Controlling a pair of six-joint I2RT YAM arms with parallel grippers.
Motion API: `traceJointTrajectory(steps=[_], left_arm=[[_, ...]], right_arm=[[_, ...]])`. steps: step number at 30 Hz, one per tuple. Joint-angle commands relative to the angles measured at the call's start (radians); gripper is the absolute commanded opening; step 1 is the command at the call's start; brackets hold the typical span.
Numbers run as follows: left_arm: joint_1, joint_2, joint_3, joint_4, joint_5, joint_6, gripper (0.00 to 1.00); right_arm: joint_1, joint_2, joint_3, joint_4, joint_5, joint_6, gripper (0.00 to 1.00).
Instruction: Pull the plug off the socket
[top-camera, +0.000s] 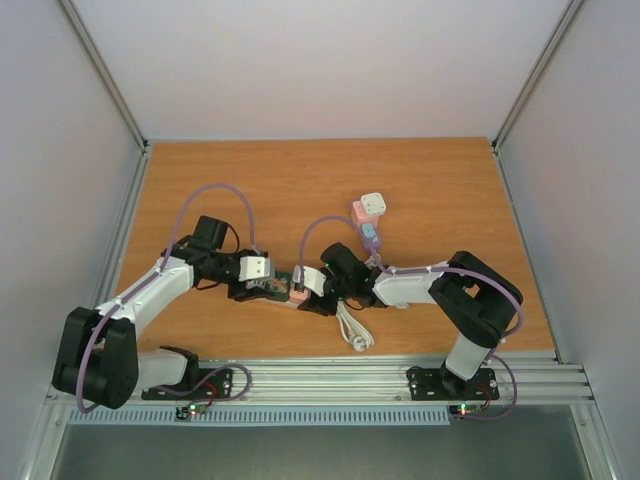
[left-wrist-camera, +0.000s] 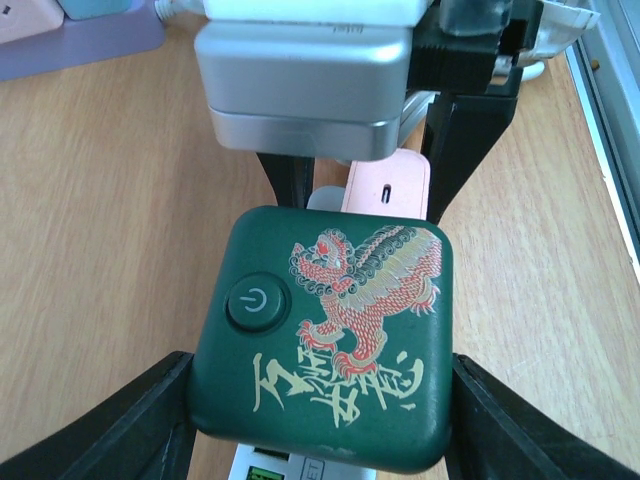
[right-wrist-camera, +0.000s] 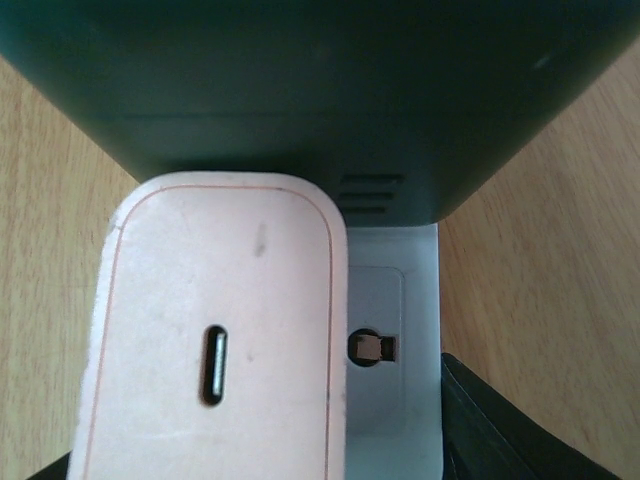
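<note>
The plug is a green block (left-wrist-camera: 330, 340) with a dragon print and a power button, on a white base (right-wrist-camera: 385, 300), the socket. It lies at the table's middle (top-camera: 272, 288). My left gripper (top-camera: 258, 283) is shut on the block's two sides (left-wrist-camera: 320, 400). A pink plug (right-wrist-camera: 215, 340) with a slot in its end sits in the white base beside the block (top-camera: 297, 292). My right gripper (top-camera: 308, 286) straddles the pink plug (left-wrist-camera: 388, 190). One finger (left-wrist-camera: 465, 130) touches the pink plug. The other finger (right-wrist-camera: 500, 430) stands apart from it, by the base's edge.
A purple power strip (top-camera: 366, 232) with pink, blue and white plugs lies behind the right arm; its end shows in the left wrist view (left-wrist-camera: 90, 45). A coiled white cable (top-camera: 354, 330) lies near the front rail (top-camera: 330, 378).
</note>
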Motion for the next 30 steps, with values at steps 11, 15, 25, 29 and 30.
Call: traceJointTrajectory(steps=[11,15,25,29,30], left_arm=[[0.091,-0.06,0.113,-0.114,0.163,0.035,0.24],[0.171,-0.076,0.15,-0.194,0.203,0.085,0.24],[0.258,-0.059,0.313,-0.254,0.051,-0.006,0.24],[0.258,0.01,0.429,-0.325,-0.078,0.019,0.26],[0.288,0.037,0.467,-0.355,-0.108,0.033,0.26]], right_arm=[[-0.002,0.003,-0.014,0.029,0.04,0.015,0.34],[-0.002,-0.003,-0.017,0.033,0.044,0.022,0.4],[-0.002,-0.025,0.027,-0.007,0.044,0.076,0.69],[-0.002,-0.048,0.038,-0.021,0.021,0.103,0.88],[-0.002,-0.054,0.043,-0.024,0.015,0.106,0.97]])
